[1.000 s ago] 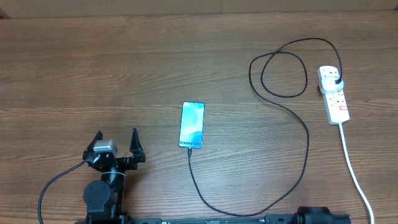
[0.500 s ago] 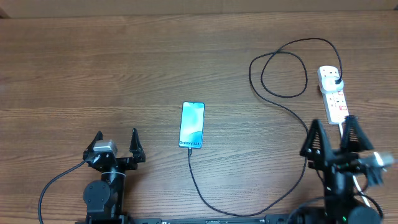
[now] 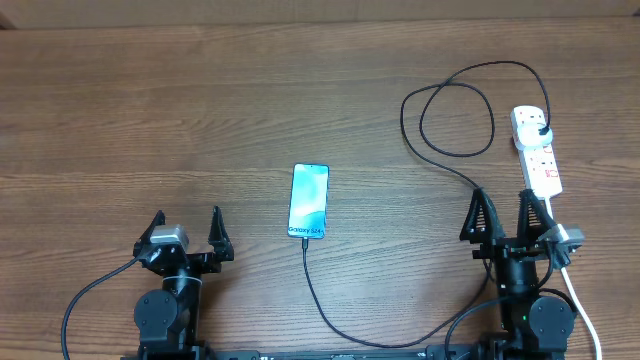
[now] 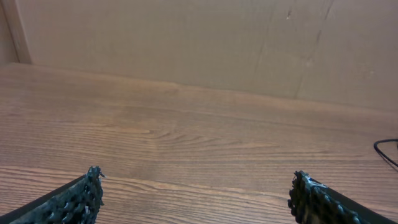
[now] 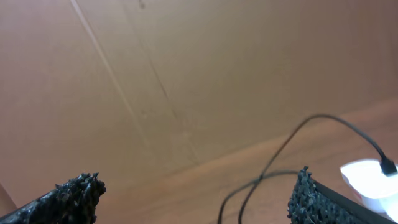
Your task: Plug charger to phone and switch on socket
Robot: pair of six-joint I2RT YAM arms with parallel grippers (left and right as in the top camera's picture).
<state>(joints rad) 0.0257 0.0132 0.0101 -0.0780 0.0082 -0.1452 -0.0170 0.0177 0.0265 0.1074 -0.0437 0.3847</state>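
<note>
Left pincer (image 3: 188, 215) and right pincer (image 3: 502, 198) both gape empty; the phone (image 3: 309, 201) lies mid-table, and I fear the right one snagging the cable (image 3: 492, 125) beside it while drawing back to rest

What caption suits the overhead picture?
Open left claw and open right claw sit near a phone; a black charger cable loops from it to a white power strip.

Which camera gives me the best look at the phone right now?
Overhead: the phone lies fully visible, screen up. Neither wrist view shows it: left sees mostly table, right sees charger and socket.
</note>
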